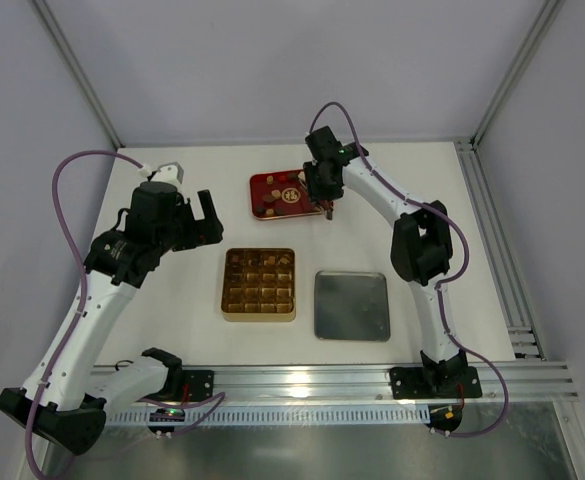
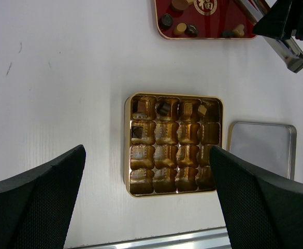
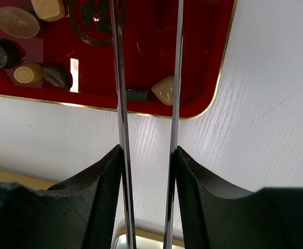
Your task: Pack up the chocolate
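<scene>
Several small chocolates [image 3: 28, 72], dark, tan and cream, lie in the red tray [image 3: 203, 62]. My right gripper [image 3: 147, 176] is shut on metal tongs [image 3: 121, 104] and hangs over the tray's near right corner. The tong blades stand apart, with a cream chocolate [image 3: 164, 90] on the tray between them. Their tips run out of the top of that view. The gold box [image 2: 126, 145] holds a few chocolates [image 2: 164, 109] in its far rows. My left gripper [image 2: 148, 207] is open and empty, high above the table left of the box [image 1: 259, 318].
A silver lid [image 1: 352, 305] lies flat to the right of the gold box. The red tray [image 1: 255, 182] sits behind the box. An aluminium rail runs along the near table edge. White walls and frame posts stand at the back and sides.
</scene>
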Available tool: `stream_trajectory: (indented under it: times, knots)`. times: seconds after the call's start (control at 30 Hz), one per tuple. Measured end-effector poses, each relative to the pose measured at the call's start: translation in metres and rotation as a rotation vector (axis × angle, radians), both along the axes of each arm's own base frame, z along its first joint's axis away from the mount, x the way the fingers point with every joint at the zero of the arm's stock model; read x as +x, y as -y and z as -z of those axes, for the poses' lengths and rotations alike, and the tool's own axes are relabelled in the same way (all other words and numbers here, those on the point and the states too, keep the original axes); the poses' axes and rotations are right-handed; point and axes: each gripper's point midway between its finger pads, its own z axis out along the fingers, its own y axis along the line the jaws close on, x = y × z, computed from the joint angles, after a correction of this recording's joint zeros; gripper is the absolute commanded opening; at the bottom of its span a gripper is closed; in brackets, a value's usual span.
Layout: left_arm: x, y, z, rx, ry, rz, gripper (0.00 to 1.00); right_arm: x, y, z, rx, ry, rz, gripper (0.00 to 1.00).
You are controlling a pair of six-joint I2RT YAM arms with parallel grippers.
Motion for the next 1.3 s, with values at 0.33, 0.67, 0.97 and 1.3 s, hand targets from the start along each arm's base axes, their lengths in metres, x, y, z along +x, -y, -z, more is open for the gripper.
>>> stream_trajectory:
  times: [0.33,0.67,0.97,1.3]
  knots:
    - [0.000,0.000,0.000,0.000,0.000,0.001,1.00,0.008,0.000,-0.008,0.012,0.023,0.007,0.45]
    - [0.000,0.000,0.000,0.000,0.000,0.000,1.00,0.015,0.000,-0.010,0.017,0.036,0.008,0.41]
    - [0.000,0.000,-0.001,-0.001,0.003,0.000,1.00,0.014,-0.001,-0.007,0.020,0.029,0.001,0.34]
    - [0.000,0.000,-0.002,-0.002,0.005,0.001,1.00,-0.010,0.005,0.015,0.015,-0.036,-0.012,0.32]
